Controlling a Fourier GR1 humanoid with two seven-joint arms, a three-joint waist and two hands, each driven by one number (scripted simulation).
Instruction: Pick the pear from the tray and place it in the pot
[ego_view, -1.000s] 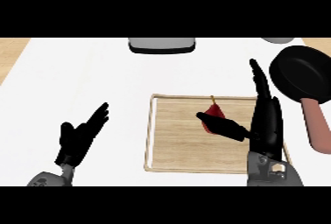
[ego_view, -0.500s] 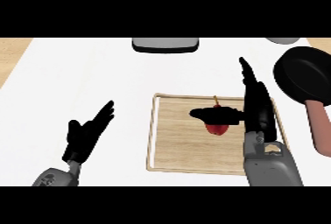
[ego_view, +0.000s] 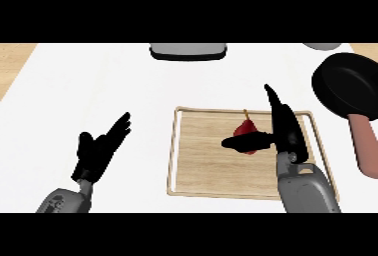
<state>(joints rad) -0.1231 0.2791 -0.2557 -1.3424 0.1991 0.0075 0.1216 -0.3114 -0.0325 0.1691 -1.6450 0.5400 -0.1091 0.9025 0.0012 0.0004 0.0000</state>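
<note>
Risk first: pear (ego_view: 244, 129) sits on the tray (ego_view: 198, 155), about at the tray's middle, stem pointing to the tray's far edge, and the right hand (ego_view: 285, 140) isn't closed on it. Fingers are straight and run along the pear's right side, and the thumb sticks out leftwards across its lower end, so it's more bracketed than gripped. If the hand lifts like that, I'd guess the pear just rolls off the thumb or gets nudged towards the tray's left side. It's a lopsided, rounded shape too, so a pinch on the fat end could squirt it out. Fingers need to wrap it before any lift.

Second worry is the trip over. The pot (ego_view: 347, 85) is off the tray's far right corner, and its handle (ego_view: 365, 147) runs down alongside the tray's right edge, so a low swing could clip the handle and shove the pot.

Containers: tray holds only the pear, as far as I can see past the hand. Pot looks dark inside, nothing showing in it.

Left hand (ego_view: 97, 152) rests open, left of the tray, fingers up.
</note>
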